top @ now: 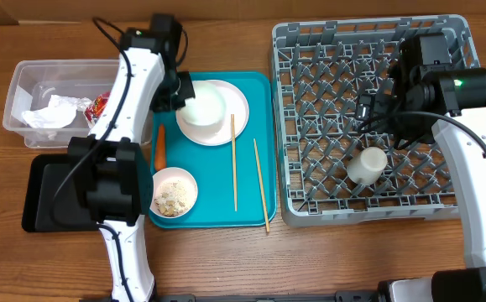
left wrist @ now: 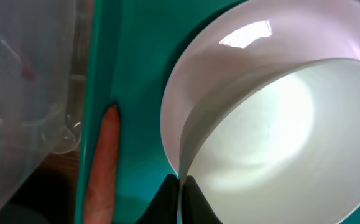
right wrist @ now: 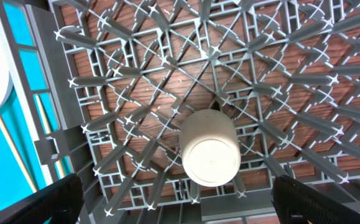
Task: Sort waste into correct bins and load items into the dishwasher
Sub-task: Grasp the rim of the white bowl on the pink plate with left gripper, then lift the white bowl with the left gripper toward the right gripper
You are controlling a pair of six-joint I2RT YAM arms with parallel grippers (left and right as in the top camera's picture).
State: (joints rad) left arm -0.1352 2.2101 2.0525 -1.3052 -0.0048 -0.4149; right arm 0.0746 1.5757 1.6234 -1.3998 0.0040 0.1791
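My left gripper (top: 178,92) is shut on the left rim of an empty white bowl (top: 202,104) that is lifted just above the round white plate (top: 226,130) on the teal tray (top: 255,84). In the left wrist view the jaws (left wrist: 181,190) pinch the thin rim of the bowl (left wrist: 279,143). The orange carrot piece (top: 160,145) lies at the tray's left edge and also shows in the left wrist view (left wrist: 102,168). My right gripper (top: 375,113) is open and empty over the grey dish rack (top: 310,205), above the upturned white cup (top: 367,165). In the right wrist view the open jaws (right wrist: 176,183) are around nothing, with the cup (right wrist: 209,152) below them.
A second bowl (top: 174,191) with rice scraps stands at the tray's front left. Two chopsticks (top: 233,159) (top: 261,186) lie on the tray. The clear tub (top: 24,88) holds the napkin (top: 48,113) and the red wrapper (top: 98,104). The black tray (top: 45,193) lies in front of the tub.
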